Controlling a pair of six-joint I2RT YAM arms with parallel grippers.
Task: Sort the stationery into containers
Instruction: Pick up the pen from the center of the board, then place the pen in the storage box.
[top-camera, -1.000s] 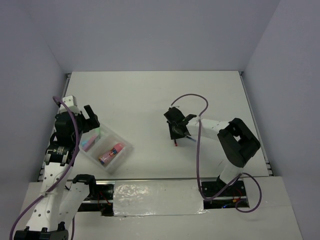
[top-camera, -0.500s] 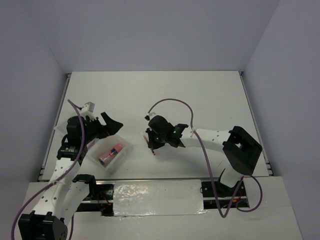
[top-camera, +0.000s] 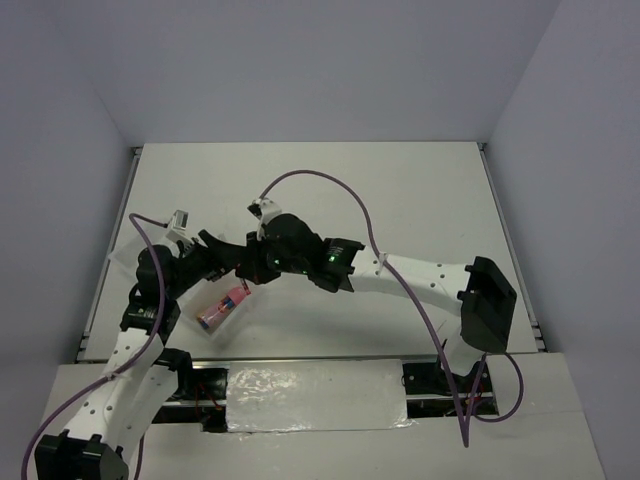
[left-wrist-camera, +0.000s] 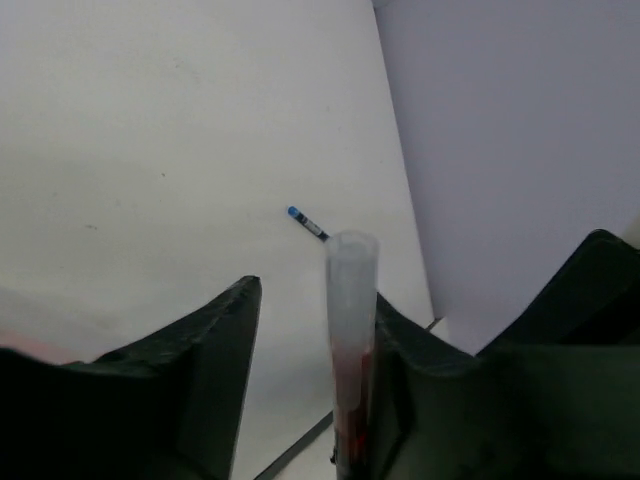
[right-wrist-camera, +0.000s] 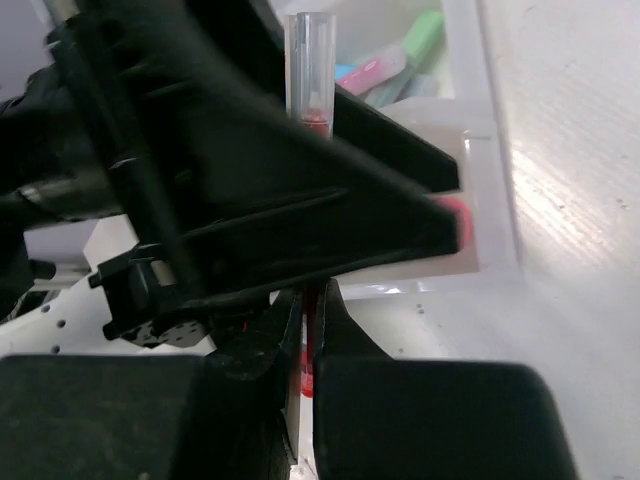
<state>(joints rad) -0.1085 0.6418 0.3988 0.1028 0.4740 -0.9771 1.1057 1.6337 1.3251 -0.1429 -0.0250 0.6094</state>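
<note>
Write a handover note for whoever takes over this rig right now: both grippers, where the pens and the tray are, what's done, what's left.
Right gripper: shut on the red pen, held out by the tray on the left side of the table.
Left gripper: open, one finger on either side of that pen, not yet clamped.
Done: the pink tube and some highlighters lie in the tray.
Left: get the red pen into the tray, probably by finishing this handoff. Then fetch the blue pen, which lies loose on the table.
</note>
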